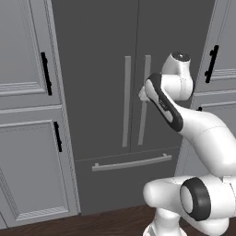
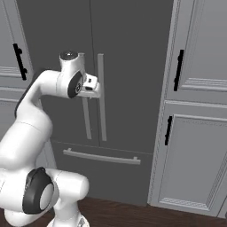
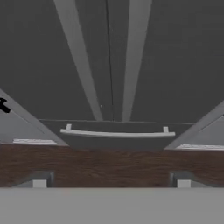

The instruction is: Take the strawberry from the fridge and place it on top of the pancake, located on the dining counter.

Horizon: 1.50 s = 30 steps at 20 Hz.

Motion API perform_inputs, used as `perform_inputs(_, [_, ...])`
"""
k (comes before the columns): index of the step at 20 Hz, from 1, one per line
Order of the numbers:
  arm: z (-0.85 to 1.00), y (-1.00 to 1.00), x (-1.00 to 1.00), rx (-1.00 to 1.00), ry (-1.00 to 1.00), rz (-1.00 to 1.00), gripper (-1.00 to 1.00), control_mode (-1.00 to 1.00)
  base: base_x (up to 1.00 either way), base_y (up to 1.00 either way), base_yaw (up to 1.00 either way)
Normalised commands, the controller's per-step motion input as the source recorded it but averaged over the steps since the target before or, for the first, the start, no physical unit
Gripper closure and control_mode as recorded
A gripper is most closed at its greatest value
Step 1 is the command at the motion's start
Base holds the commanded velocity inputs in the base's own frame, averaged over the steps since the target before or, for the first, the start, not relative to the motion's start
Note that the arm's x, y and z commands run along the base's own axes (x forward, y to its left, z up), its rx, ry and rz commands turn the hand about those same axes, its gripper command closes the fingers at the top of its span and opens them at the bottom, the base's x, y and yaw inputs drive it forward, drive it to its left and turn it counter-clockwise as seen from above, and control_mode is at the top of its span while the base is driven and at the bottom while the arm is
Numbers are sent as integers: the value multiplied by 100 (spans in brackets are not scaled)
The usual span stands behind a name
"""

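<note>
The tall dark-grey fridge (image 1: 106, 92) stands shut, both upper doors closed along the thin centre seam, so the strawberry cannot be seen anywhere.

The white arm's two-finger gripper (image 3: 111, 180) is raised in front of the doors, close to the pair of long pale-grey vertical bar handles (image 1: 126, 101). In the hand view its two dark fingertips (image 3: 39, 179) sit far apart at the bottom corners, released and holding nothing, with clear space between them.

Seen from the hand, the two vertical bars run away on either side of the door seam, one just left of centre and one just right of it. Past their lower ends lies the horizontal pale-grey drawer handle (image 3: 117, 133), spanning most of the gap between the fingers. Farther still is the dark wooden floor (image 3: 109, 164).

In the right base view the hand lies against or just in front of the left bar; contact cannot be told.

Light-grey panelled cabinets with black handles (image 2: 195, 111) flank the fridge on both sides of the hand, their edges flush with the fridge walls.
</note>
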Motion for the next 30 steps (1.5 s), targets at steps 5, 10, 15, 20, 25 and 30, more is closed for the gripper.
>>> perform_inputs(5, [0, -30, 93, 1, -30, 0, -100, -100, 0, 0, 0])
perform_inputs(10, [0, -5, 73, 0, -6, -2, -100, -100, 0, 0, 0])
perform_inputs(15, [0, 0, 75, 0, 0, -6, -100, -100, 0, 0, 0])
perform_inputs(20, [-4, 0, 74, 0, -2, -3, -100, -100, 0, 0, 0])
perform_inputs(25, [-17, -1, 41, 0, -14, 0, -100, -100, 0, 0, 0])
perform_inputs(30, [-18, -13, 29, 0, -15, 0, -100, -100, 0, 0, 0])
